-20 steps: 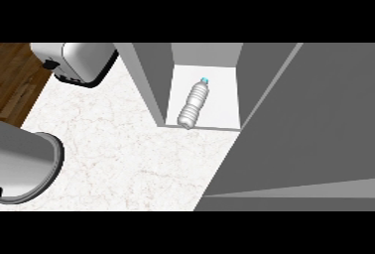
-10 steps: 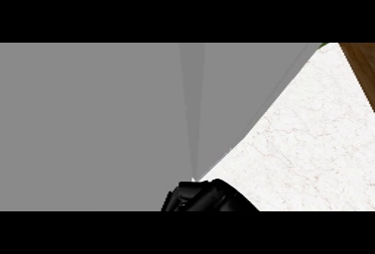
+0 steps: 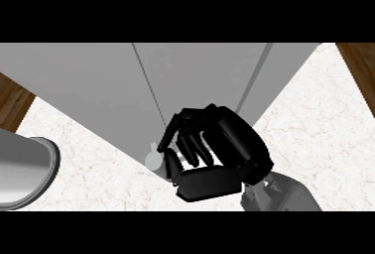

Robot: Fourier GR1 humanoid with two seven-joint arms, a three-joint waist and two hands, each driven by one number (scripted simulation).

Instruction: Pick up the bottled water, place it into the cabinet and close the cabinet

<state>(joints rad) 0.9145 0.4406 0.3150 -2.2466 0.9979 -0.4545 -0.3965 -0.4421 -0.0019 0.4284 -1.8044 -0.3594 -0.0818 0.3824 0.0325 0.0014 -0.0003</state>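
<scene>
The grey cabinet (image 3: 198,79) fills the upper middle of the head view, and only its flat outer panels with two thin seams show, not its inside. My right hand (image 3: 212,149) comes in from the lower right and sits against the cabinet's lower front, fingers curled downward with nothing visible inside them. A small pale rounded thing (image 3: 152,158) peeks out just left of the fingers at the cabinet's lower edge. I cannot tell whether it is the bottled water. My left hand does not show.
A large grey round vessel (image 3: 22,171) stands at the left edge on the white marbled counter (image 3: 88,149). Counter also shows at the right (image 3: 322,134). Brown wood lies at the far left and top right.
One second ago the bottle lay inside the open cabinet and no hand showed. Now the cabinet's inside is out of sight and my right hand is in front of its panels.
</scene>
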